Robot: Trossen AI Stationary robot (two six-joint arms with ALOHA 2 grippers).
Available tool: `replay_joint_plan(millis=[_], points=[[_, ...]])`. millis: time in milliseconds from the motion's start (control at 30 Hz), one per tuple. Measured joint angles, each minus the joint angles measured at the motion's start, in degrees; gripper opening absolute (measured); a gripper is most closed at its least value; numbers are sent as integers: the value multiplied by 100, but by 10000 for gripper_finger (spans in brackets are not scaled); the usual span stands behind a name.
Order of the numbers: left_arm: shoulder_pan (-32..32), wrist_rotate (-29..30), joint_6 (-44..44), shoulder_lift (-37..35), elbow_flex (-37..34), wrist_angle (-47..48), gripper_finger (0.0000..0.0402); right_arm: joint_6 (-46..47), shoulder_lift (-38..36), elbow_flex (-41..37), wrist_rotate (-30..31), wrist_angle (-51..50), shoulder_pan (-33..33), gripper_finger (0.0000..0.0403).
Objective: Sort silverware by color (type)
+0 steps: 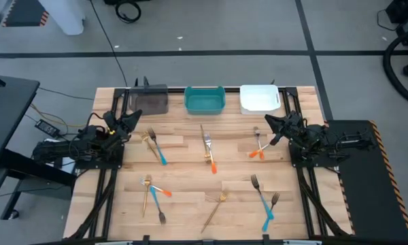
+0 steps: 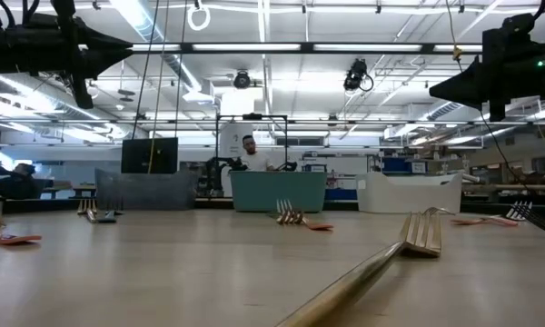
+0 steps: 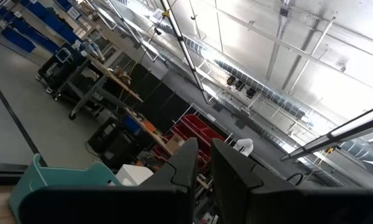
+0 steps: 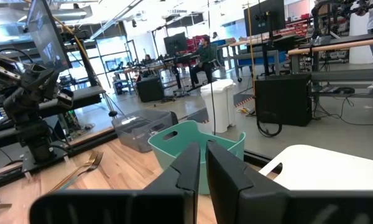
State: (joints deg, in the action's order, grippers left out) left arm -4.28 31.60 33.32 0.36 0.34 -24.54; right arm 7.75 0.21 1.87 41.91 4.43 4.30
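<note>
The silverware lies flat and scattered over the wooden table (image 1: 190, 170). There is a blue-handled fork (image 1: 158, 148) beside a gold one (image 1: 148, 138), and an orange-handled fork (image 1: 209, 153) at the middle. An orange-handled pair (image 1: 257, 151) is at the right. A gold, orange and blue cluster (image 1: 151, 192) lies near left, with a gold fork (image 1: 216, 207) beside it. Two blue-handled forks (image 1: 265, 199) lie near right. My left gripper (image 1: 132, 120) hangs raised at the table's left edge and my right gripper (image 1: 270, 123) at the right edge. Both are shut and hold nothing.
Three bins stand along the far edge: grey (image 1: 151, 99), teal (image 1: 204, 99) and white (image 1: 260, 98). In the low view a gold fork (image 2: 381, 268) lies close to the camera. A person (image 2: 250, 150) sits in the room beyond the table.
</note>
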Motion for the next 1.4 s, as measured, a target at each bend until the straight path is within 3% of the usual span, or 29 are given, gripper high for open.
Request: replay_joint_plan(millis=[1400], points=[[-6,10,-249,0,2,-89,53,1,0,-1,0,-2,1,34]])
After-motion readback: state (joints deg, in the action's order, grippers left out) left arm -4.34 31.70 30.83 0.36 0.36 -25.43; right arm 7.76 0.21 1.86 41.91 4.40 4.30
